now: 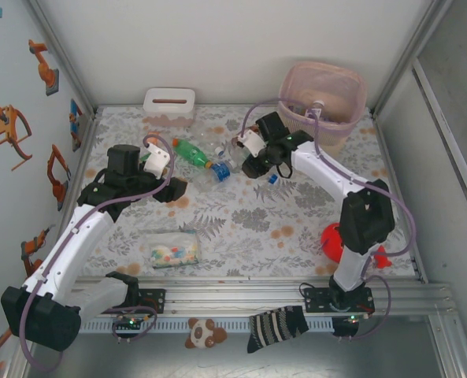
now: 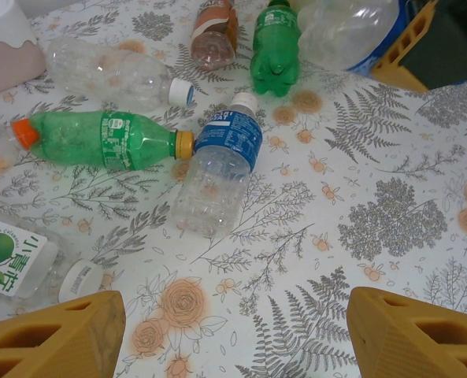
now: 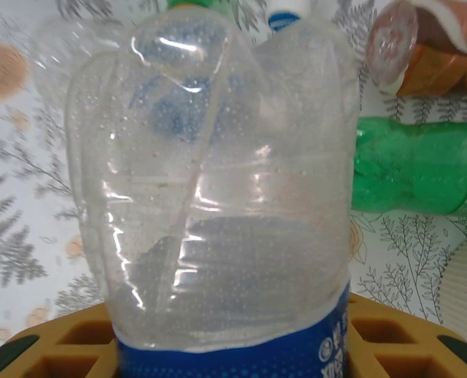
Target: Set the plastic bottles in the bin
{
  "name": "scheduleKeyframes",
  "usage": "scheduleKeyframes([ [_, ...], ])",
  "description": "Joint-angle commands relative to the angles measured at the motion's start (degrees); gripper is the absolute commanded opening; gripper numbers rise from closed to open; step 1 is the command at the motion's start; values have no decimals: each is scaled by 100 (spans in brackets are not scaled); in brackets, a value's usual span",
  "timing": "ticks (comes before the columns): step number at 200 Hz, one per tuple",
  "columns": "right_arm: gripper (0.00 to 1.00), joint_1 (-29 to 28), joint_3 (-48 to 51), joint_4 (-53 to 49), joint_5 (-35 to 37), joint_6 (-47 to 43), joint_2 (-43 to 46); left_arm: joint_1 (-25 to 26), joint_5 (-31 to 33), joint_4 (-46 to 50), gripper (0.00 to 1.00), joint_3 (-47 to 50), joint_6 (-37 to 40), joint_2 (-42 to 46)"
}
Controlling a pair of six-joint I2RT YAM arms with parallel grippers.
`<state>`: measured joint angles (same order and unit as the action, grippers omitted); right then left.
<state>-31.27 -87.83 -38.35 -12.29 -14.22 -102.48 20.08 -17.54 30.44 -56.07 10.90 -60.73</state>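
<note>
My right gripper (image 1: pixel 254 164) (image 3: pixel 229 350) is shut on a large clear plastic bottle (image 3: pixel 217 181) with a blue label, and its wall is dented in the grip. More plastic bottles lie on the floral table between the arms: a green one with an orange cap (image 2: pixel 99 140), a clear one with a blue label (image 2: pixel 221 169), a clear one (image 2: pixel 111 75), a brown one (image 2: pixel 213 35) and a second green one (image 2: pixel 275 47). My left gripper (image 2: pixel 233 331) (image 1: pixel 172 189) stands open above bare cloth just short of them. The beige-pink bin (image 1: pixel 351 90) stands at the back right.
A white tissue box (image 1: pixel 168 105) sits at the back left. A flat clear packet of coloured pieces (image 1: pixel 170 248) lies near the front, and a red toy (image 1: pixel 333 240) is beside the right arm. White walls close in the table on three sides.
</note>
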Motion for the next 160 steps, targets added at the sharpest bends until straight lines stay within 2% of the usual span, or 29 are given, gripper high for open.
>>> scheduleKeyframes([
  [1, 44, 13, -303, -68, -375, 498, 299, -41, 16, -21, 74, 26, 115, 71],
  [74, 41, 211, -1272, -42, -471, 1369, 742, -45, 54, -21, 74, 26, 131, 90],
  [160, 37, 971, -2355, 301, -378, 2859, 856, -39, 110, -12, 74, 26, 150, 93],
])
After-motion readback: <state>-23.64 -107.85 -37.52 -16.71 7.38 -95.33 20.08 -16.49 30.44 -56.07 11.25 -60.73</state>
